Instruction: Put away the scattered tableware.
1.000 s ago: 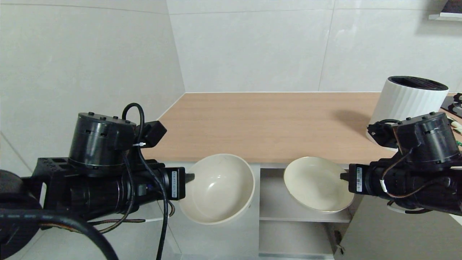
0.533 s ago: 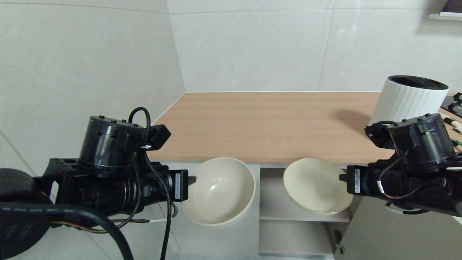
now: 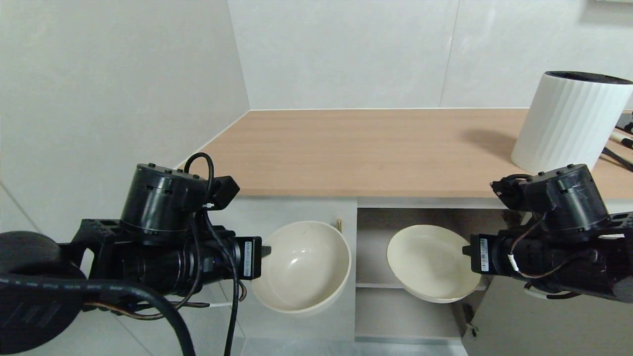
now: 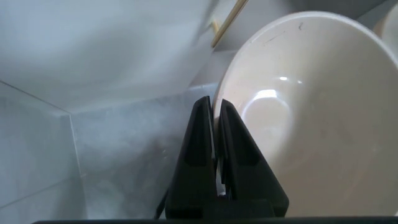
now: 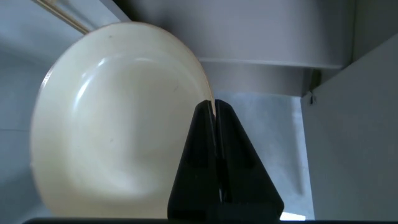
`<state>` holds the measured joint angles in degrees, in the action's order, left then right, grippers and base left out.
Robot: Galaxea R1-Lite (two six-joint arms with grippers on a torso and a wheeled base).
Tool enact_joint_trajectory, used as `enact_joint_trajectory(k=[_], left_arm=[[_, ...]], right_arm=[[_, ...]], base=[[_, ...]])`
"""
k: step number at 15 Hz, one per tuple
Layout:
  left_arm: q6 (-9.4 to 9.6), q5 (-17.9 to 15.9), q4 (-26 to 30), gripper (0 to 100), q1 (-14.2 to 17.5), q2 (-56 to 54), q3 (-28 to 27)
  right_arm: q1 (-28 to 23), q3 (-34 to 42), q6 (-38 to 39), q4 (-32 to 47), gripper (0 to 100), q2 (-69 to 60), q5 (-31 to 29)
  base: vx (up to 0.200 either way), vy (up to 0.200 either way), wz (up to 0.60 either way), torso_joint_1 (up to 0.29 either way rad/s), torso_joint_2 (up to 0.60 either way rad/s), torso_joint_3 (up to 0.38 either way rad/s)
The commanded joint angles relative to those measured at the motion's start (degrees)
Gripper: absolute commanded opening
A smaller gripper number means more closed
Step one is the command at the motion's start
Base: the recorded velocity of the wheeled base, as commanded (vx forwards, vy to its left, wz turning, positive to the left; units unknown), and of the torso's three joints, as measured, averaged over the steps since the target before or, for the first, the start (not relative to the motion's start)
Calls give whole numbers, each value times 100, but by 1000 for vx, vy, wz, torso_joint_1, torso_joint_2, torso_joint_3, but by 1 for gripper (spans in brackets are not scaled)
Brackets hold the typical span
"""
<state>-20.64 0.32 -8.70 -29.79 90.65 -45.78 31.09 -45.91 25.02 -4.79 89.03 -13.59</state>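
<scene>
My left gripper (image 3: pixel 266 250) is shut on the rim of a deep cream bowl (image 3: pixel 302 267), held in the air in front of the closed left cabinet door. In the left wrist view the gripper (image 4: pixel 214 115) pinches the bowl (image 4: pixel 305 118) by its edge. My right gripper (image 3: pixel 466 249) is shut on the rim of a shallower cream bowl (image 3: pixel 428 262), held before the open cabinet compartment (image 3: pixel 376 247). The right wrist view shows that gripper (image 5: pixel 214 112) clamping the bowl (image 5: pixel 118 118).
A wooden countertop (image 3: pixel 366 148) runs above the cabinet. A white ribbed cylinder (image 3: pixel 571 121) stands on it at the right, with dark utensils (image 3: pixel 620 138) beyond. The open compartment has a shelf (image 3: pixel 368 286). The open door (image 3: pixel 534 321) hangs at the right.
The whole head view has shifted, so the camera has lowered. Both bowls now sit below the countertop edge, level with the cabinet front, with both grips unchanged.
</scene>
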Motion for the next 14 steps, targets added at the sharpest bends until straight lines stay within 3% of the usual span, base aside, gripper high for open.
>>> enact_joint_trajectory(k=[1,10,14], left_arm=[[-2,3,0,0,0,41,-2],[-2,3,0,0,9,49,-2],[-2,3,0,0,0,84,-2]], right_arm=[[3,3,3,-4,0,71,-3],[12,3,3,-4,0,378,-38],[12,29,12,-4,0,396,-29]], base=[[0,0,0,-139,471,330],[0,0,0,-86,449,358],[0,0,0,-6,128,109]])
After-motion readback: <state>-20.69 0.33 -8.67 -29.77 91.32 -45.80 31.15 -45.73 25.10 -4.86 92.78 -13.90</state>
